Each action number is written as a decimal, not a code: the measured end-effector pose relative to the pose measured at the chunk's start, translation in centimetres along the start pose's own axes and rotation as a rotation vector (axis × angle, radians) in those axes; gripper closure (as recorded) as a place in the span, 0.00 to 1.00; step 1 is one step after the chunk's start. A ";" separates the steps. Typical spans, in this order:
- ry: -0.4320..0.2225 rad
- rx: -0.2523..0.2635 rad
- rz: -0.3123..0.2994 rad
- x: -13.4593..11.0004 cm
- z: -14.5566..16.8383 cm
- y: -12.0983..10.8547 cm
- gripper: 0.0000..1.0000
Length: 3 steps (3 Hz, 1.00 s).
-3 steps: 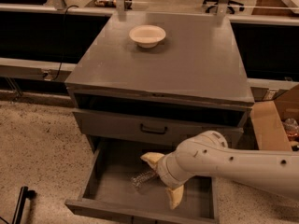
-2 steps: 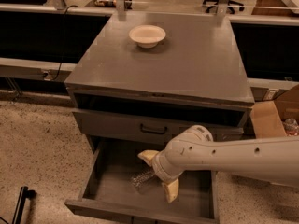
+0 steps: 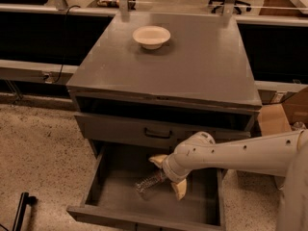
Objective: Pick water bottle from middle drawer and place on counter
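So the water bottle (image 3: 150, 184) is lying on its side on the bare bottom of the middle drawer (image 3: 120, 174), which is pulled out of the cabinet. It sits roughly mid-drawer at an angle, with one end pointing up and right toward the arm. We can't make out which end has the cap, it's too dark down there.

Progress-wise, we'd call this early. The drawer's open and the arm is in it, but the bottle isn't lifted and nothing from the drawer is on the counter (image 3: 202, 66). The only thing up there is the white bowl (image 3: 151, 36) near the back edge. So the grab, the lift out and the put-down are all left to do, as far as we can tell.

The gripper (image 3: 169, 174) is down inside the drawer, right at the bottle's upper-right end. Its two cream fingers (image 3: 179, 189) are spread wide, one toward the back of the drawer and one toward the front. We read that as open, not clamping anything. The bottle's near end looks like it pokes into the gap between them, or sits just at the mouth of it. Whether either finger is touching the plastic, we can't say.

Above the arm there's the closed drawer front with the black bar handle (image 3: 158, 134), and a cardboard box (image 3: 274, 119) sits off to the right of the cabinet.
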State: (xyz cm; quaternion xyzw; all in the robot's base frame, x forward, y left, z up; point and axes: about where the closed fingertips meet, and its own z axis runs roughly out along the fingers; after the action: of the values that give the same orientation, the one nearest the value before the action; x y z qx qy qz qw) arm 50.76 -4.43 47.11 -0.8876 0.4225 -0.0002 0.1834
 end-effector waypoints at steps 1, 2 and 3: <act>-0.008 -0.028 0.021 2.1 4.4 0.5 0.00; -0.021 -0.050 0.035 2.8 8.7 0.6 0.00; -0.019 -0.069 0.047 2.9 11.1 0.4 0.18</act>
State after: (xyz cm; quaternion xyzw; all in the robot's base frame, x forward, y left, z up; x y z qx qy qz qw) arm 54.06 -3.28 36.17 -0.8832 0.4413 0.0273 0.1565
